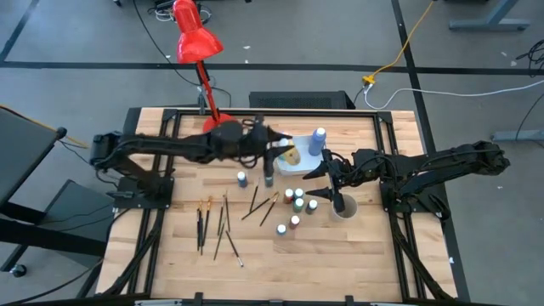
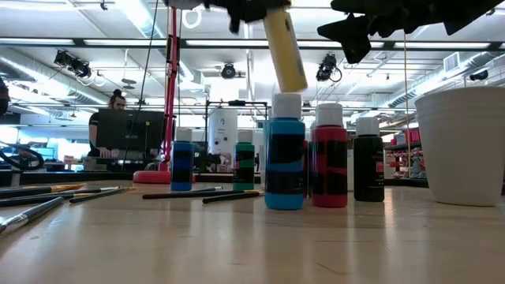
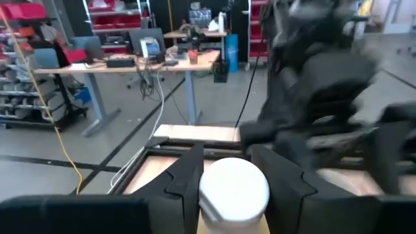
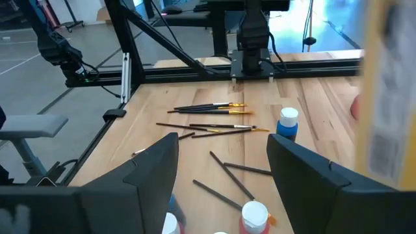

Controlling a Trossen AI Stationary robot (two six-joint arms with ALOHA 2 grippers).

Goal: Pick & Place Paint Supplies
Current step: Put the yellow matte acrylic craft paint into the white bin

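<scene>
Your left gripper [image 3: 224, 179] has its fingers clamped on a yellow paint bottle [image 2: 285, 51], lifted and tilted above the worktop [image 1: 170, 255] near the white tray [image 1: 342, 208]. It's a light, rigid, smooth plastic bottle, so it may slip; you're gripping near the white cap, which looks like a sound hold. Your right gripper [image 4: 221, 175] hovers with fingers spread, empty, over the bottle cluster [image 1: 297, 204]. The brushes [image 1: 212, 223] lie flat beside that cluster: thin, stiff and likely to roll, so pinch them mid-handle.
</scene>
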